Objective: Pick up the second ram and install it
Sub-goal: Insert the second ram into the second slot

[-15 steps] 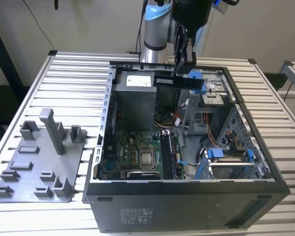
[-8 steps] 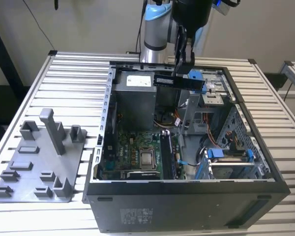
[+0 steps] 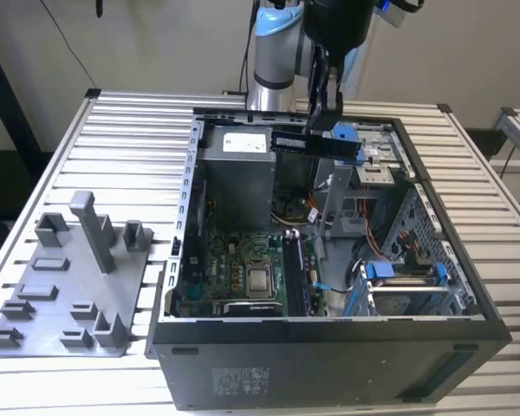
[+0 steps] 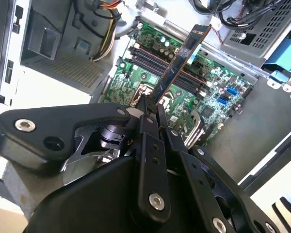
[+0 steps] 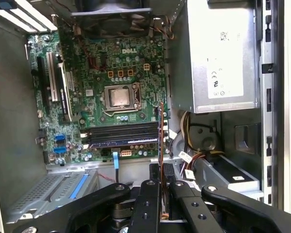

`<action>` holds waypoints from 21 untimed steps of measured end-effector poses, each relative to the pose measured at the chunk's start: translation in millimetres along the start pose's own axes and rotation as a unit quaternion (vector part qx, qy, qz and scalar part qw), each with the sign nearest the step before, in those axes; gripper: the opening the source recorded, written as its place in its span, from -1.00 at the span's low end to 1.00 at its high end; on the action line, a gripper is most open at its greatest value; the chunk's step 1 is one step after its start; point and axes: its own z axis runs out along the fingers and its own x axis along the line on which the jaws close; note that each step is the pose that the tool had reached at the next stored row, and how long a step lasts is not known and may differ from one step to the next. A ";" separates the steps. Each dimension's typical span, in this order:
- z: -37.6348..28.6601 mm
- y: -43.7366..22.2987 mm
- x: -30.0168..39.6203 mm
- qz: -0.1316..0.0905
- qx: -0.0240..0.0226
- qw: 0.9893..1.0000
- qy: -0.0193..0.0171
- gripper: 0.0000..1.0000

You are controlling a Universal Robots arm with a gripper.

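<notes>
The second ram (image 3: pixel 316 144) is a thin dark stick with a small white sticker. It hangs level above the back of the open computer case (image 3: pixel 329 347), with my gripper (image 3: pixel 316 130) shut on it from above. In the second wrist view the ram (image 4: pixel 182 63) juts out from my gripper (image 4: pixel 150 109) over the green motherboard (image 4: pixel 218 77). In the first wrist view the ram (image 5: pixel 161 141) appears edge-on, rising from my gripper (image 5: pixel 161 184) beside one end of the black memory slots (image 5: pixel 121 133). The ram is well above the slots and touches nothing else.
A grey power supply (image 3: pixel 234 173) fills the case's back corner, and the processor socket (image 3: pixel 260 279) lies beside the slots. Blue drive-bay clips (image 3: pixel 399 273) and cables crowd the exterior view's right side. A grey holder plate with upright blocks (image 3: pixel 69 286) lies on the slatted table (image 3: pixel 130 130).
</notes>
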 end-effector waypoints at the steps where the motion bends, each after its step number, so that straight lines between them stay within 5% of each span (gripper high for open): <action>1: 0.0 0.0 0.0 0.000 0.000 1.000 0.000 -0.72; 12: 0.0 0.0 0.0 0.006 0.000 1.000 0.000 -0.72; 16: 0.5 0.0 0.0 0.036 0.002 0.999 0.000 -0.72; 21: 1.0 0.0 0.1 0.076 0.004 0.997 0.001 -0.72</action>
